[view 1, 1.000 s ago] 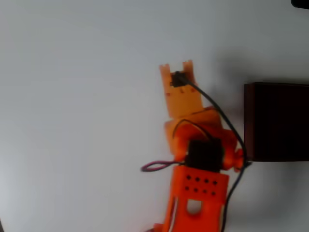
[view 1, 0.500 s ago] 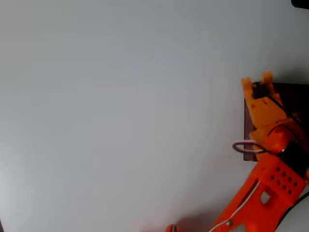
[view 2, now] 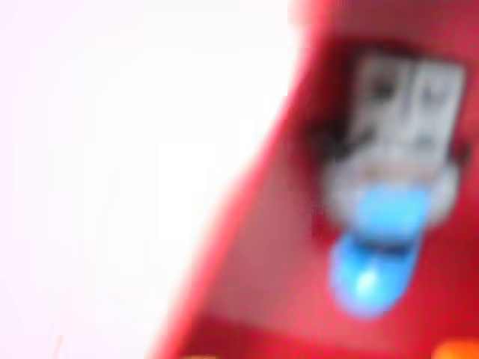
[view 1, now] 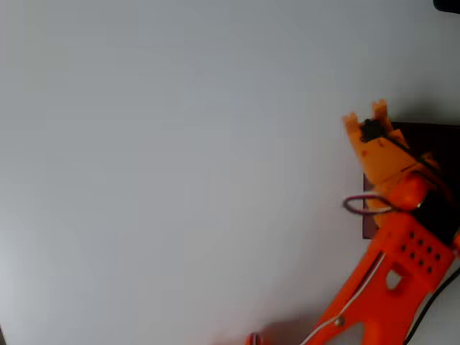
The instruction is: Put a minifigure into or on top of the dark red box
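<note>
In the overhead view the orange plastic gripper hovers over the dark red rectangular box's left edge; whether its jaws are spread is unclear. In the blurred wrist view the tiny blue-headed minifigure lies inside the box.

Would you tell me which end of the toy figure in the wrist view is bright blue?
The rounded lower end, its head; the upper part of the figure looks pale grey, though blurred.

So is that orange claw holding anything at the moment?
No, nothing. In the blurred wrist view the minifigure shows against the dark red box, but no fingers show around it; in the overhead view the gripper hides whatever is beneath.
</note>
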Action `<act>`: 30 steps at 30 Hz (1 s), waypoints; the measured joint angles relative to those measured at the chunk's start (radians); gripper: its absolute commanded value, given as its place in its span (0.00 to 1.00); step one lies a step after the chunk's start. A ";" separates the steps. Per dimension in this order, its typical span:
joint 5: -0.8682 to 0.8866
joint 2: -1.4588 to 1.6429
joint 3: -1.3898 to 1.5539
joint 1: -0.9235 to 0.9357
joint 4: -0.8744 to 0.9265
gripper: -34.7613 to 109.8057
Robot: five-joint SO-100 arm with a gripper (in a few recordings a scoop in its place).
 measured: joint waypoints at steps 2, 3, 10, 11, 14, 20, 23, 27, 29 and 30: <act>-0.048 0.173 0.138 -0.061 -0.009 0.32; -0.091 0.268 0.207 -0.104 -0.015 0.31; -0.345 0.960 0.580 -0.557 0.006 0.24; -0.364 1.039 0.621 -0.634 0.012 0.24; -0.396 1.275 0.770 -0.865 0.017 0.24; -0.454 1.707 1.129 -1.173 0.023 0.24; -0.468 1.784 1.197 -1.246 0.060 0.24; -0.454 1.807 1.282 -1.281 0.061 0.24; -0.433 1.810 1.321 -1.284 0.046 0.24; -0.433 1.810 1.328 -1.285 0.034 0.24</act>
